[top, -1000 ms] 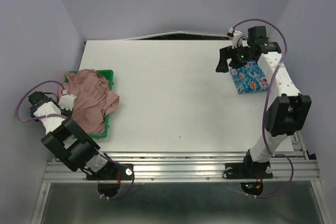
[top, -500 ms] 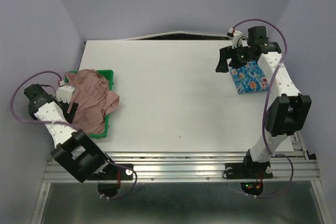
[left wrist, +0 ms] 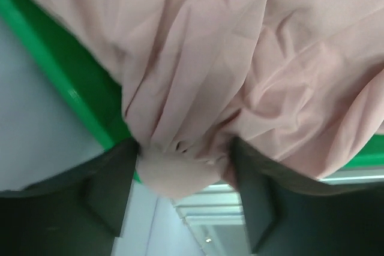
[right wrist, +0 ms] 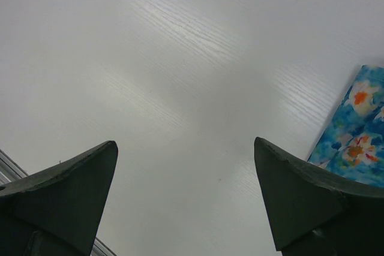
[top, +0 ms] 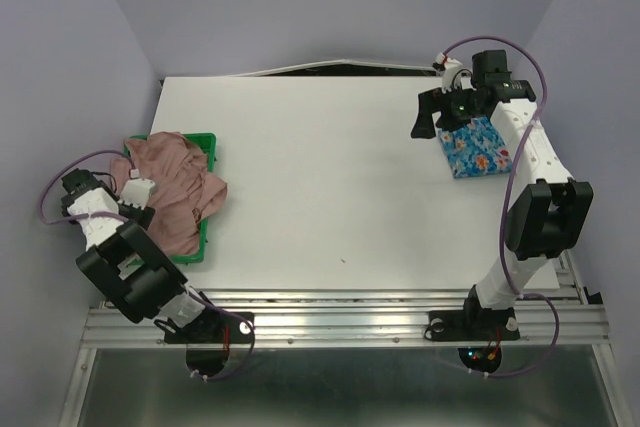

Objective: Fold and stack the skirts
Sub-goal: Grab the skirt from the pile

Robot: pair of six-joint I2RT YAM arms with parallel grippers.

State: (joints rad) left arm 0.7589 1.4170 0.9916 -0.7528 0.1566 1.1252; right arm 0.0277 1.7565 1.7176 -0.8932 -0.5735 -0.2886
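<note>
While the right claw (top: 428, 115) hung spread above the table (top: 320, 187) at upper right, just left of the folded blue floral skirt (top: 478, 150), the left claw (left wrist: 183, 160) was at the pink skirt (top: 178, 187), heaped over the green tray (top: 208, 139) at left. A bunch sat between its part-spread fingers; I couldn't tell if they squeezed.

I'm looking into a lab test cell: plain lavender walls (top: 60, 37) boxing in the white surface (top: 330, 177), with an aluminium-rail frame (top: 340, 322) along its near edge.
</note>
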